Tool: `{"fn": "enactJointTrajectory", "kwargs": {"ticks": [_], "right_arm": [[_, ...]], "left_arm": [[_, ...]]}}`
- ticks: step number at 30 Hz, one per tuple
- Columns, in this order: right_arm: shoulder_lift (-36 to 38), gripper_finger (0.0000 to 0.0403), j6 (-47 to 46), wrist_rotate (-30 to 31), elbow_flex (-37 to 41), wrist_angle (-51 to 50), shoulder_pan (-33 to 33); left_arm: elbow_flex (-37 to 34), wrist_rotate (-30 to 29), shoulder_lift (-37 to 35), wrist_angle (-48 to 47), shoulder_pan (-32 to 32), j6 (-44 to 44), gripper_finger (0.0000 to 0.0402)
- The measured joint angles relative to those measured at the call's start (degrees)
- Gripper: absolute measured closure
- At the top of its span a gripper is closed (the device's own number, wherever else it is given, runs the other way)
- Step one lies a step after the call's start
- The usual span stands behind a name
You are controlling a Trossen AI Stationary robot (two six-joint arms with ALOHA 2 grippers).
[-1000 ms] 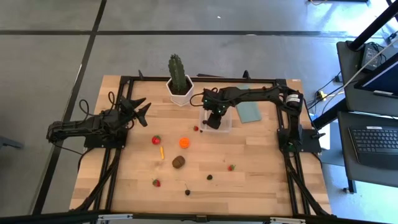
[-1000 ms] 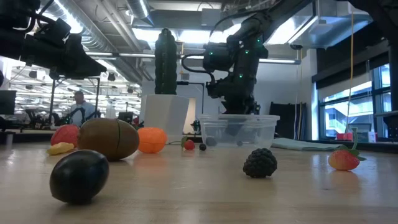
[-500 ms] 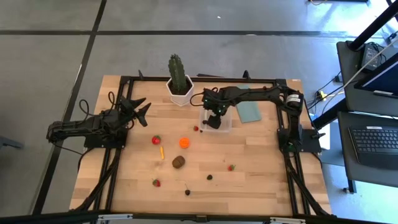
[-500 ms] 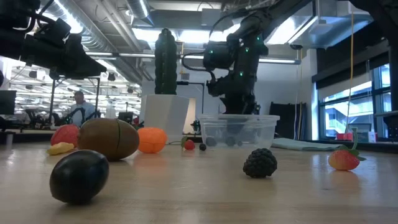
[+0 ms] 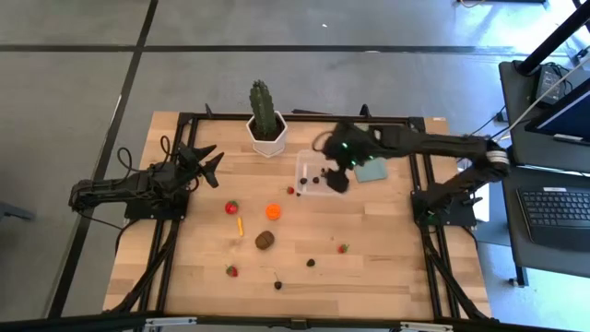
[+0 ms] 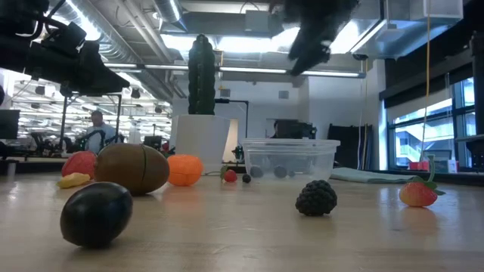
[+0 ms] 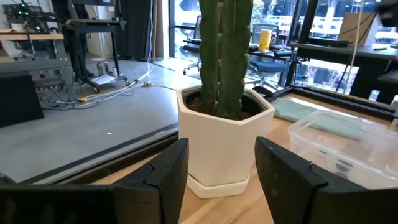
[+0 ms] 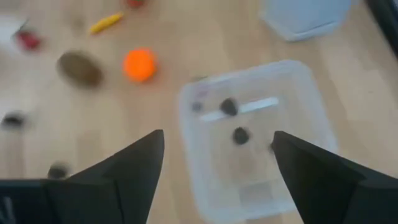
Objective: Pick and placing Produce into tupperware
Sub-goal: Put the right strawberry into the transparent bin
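**Right gripper empty above the tupperware, loose fruit lying toward the counter's middle**

Nearest the low camera lay a dark oval fruit (image 6: 96, 214), with the brown oval (image 6: 134, 168) and a blackberry (image 6: 316, 197) just behind it. Farther in sat the orange ball (image 5: 273, 211), a strawberry (image 5: 231, 207) and the thin yellow-orange stick (image 5: 240, 225), its long axis running roughly front to back.

Beyond them stood the tupperware (image 5: 305, 173), clear and lidless, with two or three small dark berries (image 8: 240, 135) already on its floor. The right gripper (image 5: 335, 180) hung above the tupperware's right side, fingers spread wide and holding nothing. From there the remaining produce lay toward the counter's middle and front; the orange ball was probably the nearest sizeable piece, with a small red fruit (image 5: 289, 191) just outside the tupperware wall.

The left gripper (image 5: 208, 159) waited at the counter's left edge, partly open and empty, pointed at the cactus (image 5: 263, 108). The blue-grey cloth (image 5: 371, 170) lay beside the tupperware, clear of any likely path.
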State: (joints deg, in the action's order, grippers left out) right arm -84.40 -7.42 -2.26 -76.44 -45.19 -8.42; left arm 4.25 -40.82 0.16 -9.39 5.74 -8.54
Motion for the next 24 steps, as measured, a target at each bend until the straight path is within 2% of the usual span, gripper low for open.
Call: {"fn": "enactJointTrajectory", "kwargs": {"ticks": [6, 11, 20, 24], "right_arm": [[5.8, 0.0100, 1.6, -2.8, 9.0, -2.6, 8.3], [5.4, 0.0103, -2.8, -4.4, 16.8, -1.9, 17.0], [1.1, 0.0140, -3.0, -5.0, 25.2, 16.3, 28.7], [-2.3, 0.0159, -3.0, -4.7, 25.5, 17.8, 30.3]], "left_arm": [[0.0, 0.0, 0.0, 0.0, 0.0, 0.0, 0.0225], [0.0, 0.0, 0.0, 0.0, 0.0, 0.1, 0.0225], [0.0, 0.0, 0.0, 0.0, 0.0, 0.0, 0.0225], [0.0, 0.0, 0.0, 0.0, 0.0, 0.1, 0.0225]]}}
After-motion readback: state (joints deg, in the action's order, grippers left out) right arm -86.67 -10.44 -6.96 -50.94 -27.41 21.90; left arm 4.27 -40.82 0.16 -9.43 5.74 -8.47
